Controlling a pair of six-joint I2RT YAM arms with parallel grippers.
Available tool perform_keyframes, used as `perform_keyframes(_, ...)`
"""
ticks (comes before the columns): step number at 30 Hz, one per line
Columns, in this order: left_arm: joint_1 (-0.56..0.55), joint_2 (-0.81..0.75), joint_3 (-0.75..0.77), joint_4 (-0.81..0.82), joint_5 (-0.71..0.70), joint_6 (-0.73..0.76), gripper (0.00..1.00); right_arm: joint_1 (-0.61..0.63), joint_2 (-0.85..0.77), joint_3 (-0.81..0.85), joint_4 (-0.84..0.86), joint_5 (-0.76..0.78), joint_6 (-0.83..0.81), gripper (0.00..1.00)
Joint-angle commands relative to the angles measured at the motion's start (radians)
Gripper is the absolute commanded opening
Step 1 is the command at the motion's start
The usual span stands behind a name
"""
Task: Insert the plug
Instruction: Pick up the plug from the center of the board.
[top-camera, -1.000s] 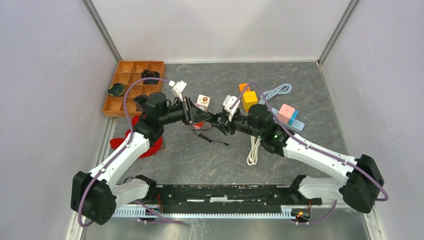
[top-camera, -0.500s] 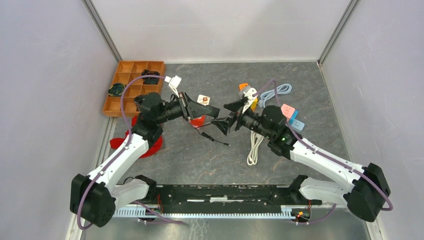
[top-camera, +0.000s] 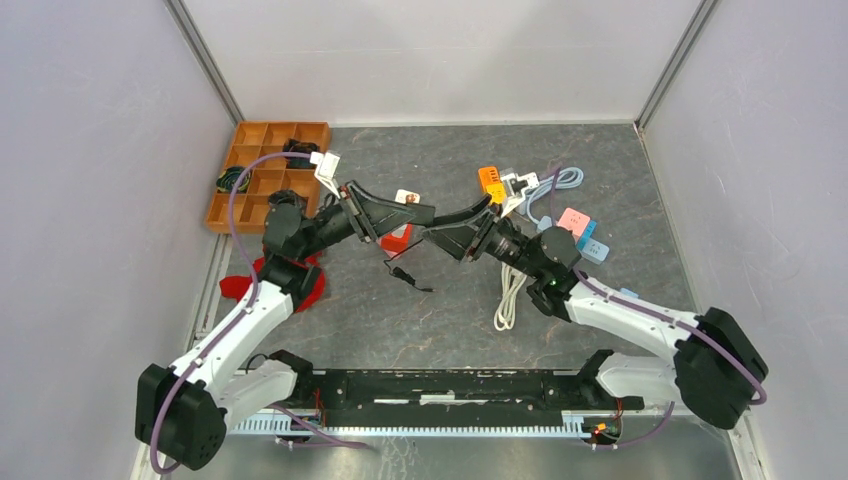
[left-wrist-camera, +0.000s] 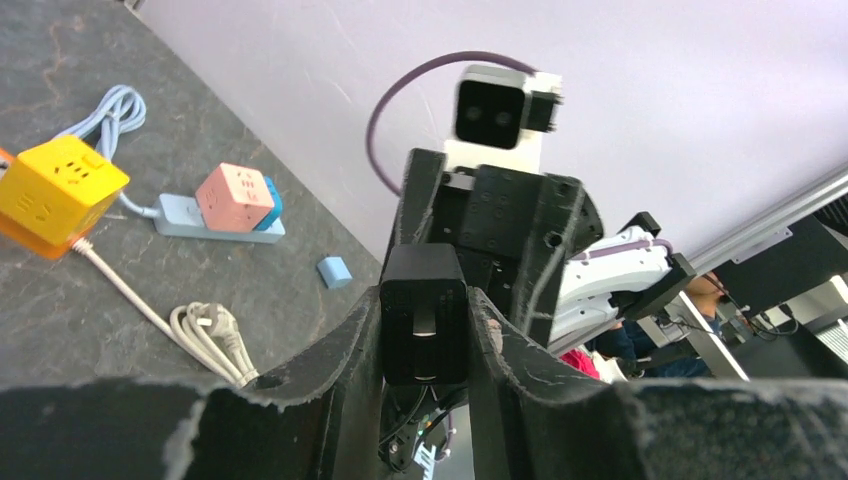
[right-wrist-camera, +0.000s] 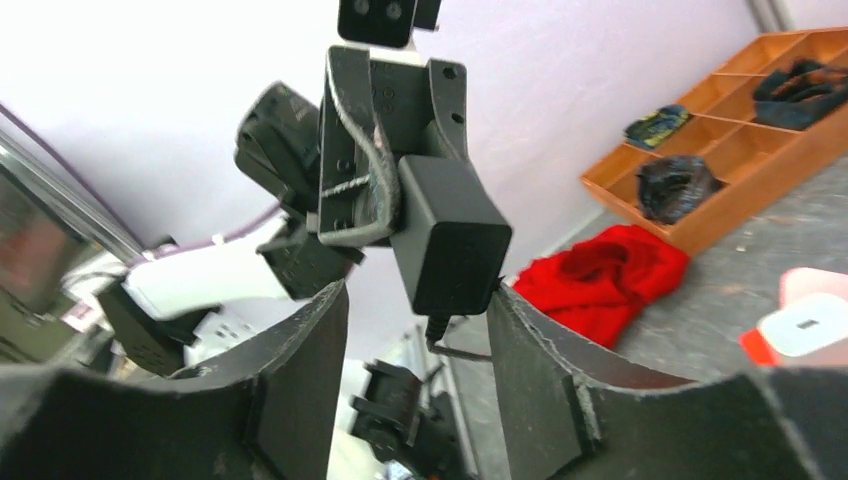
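Mid-handoff here, so the plug isn't anywhere near a socket yet. My left hand (left-wrist-camera: 425, 312) is clamped on the black power adapter (right-wrist-camera: 450, 235), holding it up in the air over the middle of the bench (top-camera: 400, 330), with its thin black cable (top-camera: 410, 276) hanging down and trailing on the surface. I'm presenting it out toward my other arm because I reckon the sockets are on that side: the yellow cube socket (left-wrist-camera: 58, 195) and the pink cube socket (left-wrist-camera: 235, 198) on its blue strip both sit at the far right, well away from my left arm. My right hand (right-wrist-camera: 415, 293) has its fingers apart, one either side of the adapter's lower end, lined up to take it. The right one looks very close to the corner, but I can't tell if it's actually touching. Nothing is gripped on that side. Next I'd guess it's close the right, then let go with the left, minding that the dangling cable doesn't snag. The red cloth (right-wrist-camera: 600, 265) and the wooden tray (top-camera: 262, 170) off to the left aren't involved.
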Motion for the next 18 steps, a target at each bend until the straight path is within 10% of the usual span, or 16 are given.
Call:
perform_keyframes(1,0.001,-0.03,-0.01,0.112,0.003,-0.051,0.1,-0.003,0.05,-0.002,0.309,-0.055,0.211,0.54)
perform_keyframes(9,0.001,-0.033,-0.025,0.135,0.013,-0.061,0.09,-0.003,0.094,0.009,0.364,-0.019,0.261,0.57)
perform_keyframes(18,0.002,-0.038,-0.036,0.128,0.009,-0.045,0.15,-0.004,0.114,0.021,0.389,0.006,0.235,0.15)
